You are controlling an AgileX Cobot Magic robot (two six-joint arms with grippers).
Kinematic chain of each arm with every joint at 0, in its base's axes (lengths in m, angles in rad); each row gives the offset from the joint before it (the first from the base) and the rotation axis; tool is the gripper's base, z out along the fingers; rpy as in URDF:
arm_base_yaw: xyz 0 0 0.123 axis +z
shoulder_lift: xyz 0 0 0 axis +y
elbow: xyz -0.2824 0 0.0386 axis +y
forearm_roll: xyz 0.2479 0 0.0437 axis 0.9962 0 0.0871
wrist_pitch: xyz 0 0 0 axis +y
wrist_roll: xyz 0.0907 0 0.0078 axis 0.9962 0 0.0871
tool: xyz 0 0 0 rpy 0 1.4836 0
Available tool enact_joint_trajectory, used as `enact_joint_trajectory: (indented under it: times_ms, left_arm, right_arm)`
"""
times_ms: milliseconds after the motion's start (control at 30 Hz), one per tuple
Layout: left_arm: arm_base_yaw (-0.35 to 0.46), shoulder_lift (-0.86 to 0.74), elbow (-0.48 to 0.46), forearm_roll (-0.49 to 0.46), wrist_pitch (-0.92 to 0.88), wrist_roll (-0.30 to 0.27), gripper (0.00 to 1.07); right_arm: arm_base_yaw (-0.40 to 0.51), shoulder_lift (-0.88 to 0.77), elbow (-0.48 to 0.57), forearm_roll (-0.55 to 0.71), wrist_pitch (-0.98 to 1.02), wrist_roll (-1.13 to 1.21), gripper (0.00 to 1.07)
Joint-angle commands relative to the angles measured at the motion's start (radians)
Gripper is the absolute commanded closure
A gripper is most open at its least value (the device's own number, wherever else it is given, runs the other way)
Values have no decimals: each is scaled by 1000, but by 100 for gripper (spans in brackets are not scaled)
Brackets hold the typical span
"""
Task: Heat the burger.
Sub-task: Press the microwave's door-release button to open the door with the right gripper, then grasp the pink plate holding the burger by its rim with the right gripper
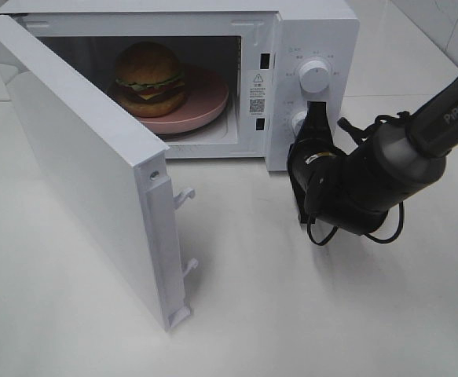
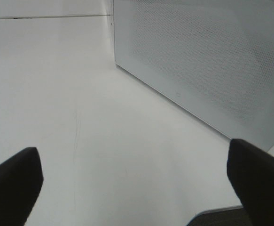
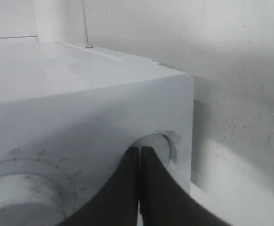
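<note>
The burger (image 1: pixel 150 77) sits on a pink plate (image 1: pixel 209 106) inside the white microwave (image 1: pixel 315 23), toward the left of the cavity, and its bun nearly reaches the cavity ceiling. The microwave door (image 1: pixel 79 173) stands wide open. It is hinged on the left and swings out toward the near side of the desk (image 1: pixel 291 314), with its latch hooks on the free edge facing right. My right end effector (image 1: pixel 315 114) is up against the control panel on the right of the microwave, at the round button below the knob (image 1: pixel 315 76). In my right wrist view the end effector is narrow, with the two dark fingers (image 3: pixel 122 188) pressed together so that only a thin slit shows between them. Their tips are against the round button rather than around it, so I am gripping nothing. My left end effector (image 2: pixel 133 148) does not appear in the high view. My left wrist view shows it spread wide and empty above bare desk, with one dark finger (image 2: pixel 14 183) at each side. It faces the outer, dotted face of the open door, which stands well apart from the fingertips.
</note>
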Motion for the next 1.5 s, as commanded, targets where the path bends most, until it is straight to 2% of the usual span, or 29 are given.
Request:
enact_joint_trajectory:
  times_ms: [33,333,600,767,800,1033,1100,1200,1300,1367,1433,1500]
  left_arm:
    - [0,-5,0,0,-13,-4,7]
    - [0,-5,0,0,-13,-4,7]
    - [0,-5,0,0,-13,-4,7]
    - [0,-5,0,0,-13,-4,7]
    - [0,-5,0,0,-13,-4,7]
    - [0,-5,0,0,-13,-4,7]
    - [0,-5,0,0,-13,-4,7]
    - [0,-5,0,0,-13,-4,7]
    - [0,-5,0,0,-13,-4,7]
    - [0,-5,0,0,-13,-4,7]
    - [0,-5,0,0,-13,-4,7]
    - [0,-5,0,0,-13,-4,7]
  right_arm:
    - [-6,-72,31,-44,35,-66,107]
    - [-6,-160,114,-49,133,-140,106]
    - [-8,-280,204,-121,285,-272,104]
    - [-8,-364,264,-127,385,-458,102]
    - [-8,-395,275,-127,441,-553,102]
    - [-8,-469,277,-128,597,-860,102]
    - [-8,-511,277,-128,690,-1039,101]
    - [-8,-522,277,-128,710,-1075,101]
    - [-8,-546,275,-133,816,-1246,100]
    - [-8,-549,273,-140,844,-1270,100]
    - [-8,-554,269,-186,961,-1369,99]
    - [-8,-555,269,-202,993,-1397,99]
